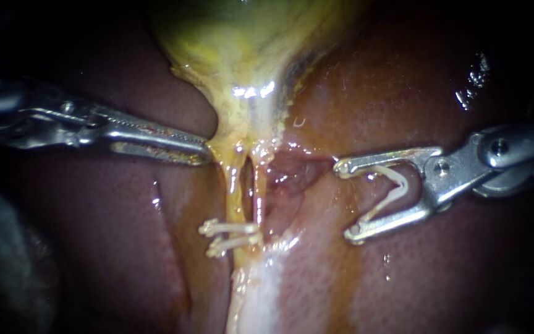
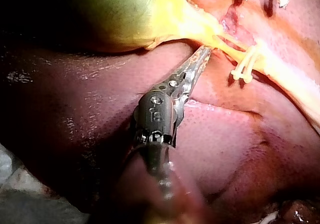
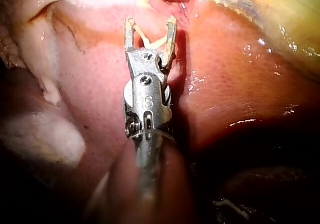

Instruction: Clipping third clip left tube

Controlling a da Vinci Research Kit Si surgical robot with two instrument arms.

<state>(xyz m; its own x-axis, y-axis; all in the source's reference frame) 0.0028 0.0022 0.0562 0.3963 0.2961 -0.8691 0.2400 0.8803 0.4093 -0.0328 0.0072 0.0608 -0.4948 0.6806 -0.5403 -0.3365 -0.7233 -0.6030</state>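
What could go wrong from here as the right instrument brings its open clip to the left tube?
1. The right tube lies between the open clip in the right instrument and the left tube, so the clip may catch the wrong tube.
2. Two clips already sit on the left tube; a new one could foul them.
3. The left instrument grips tissue under the gallbladder; a slip might shift both tubes.

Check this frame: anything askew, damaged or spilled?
Nothing stands out. Two clips sit side by side on the left tube. The right instrument holds an open clip, apart from the tubes.
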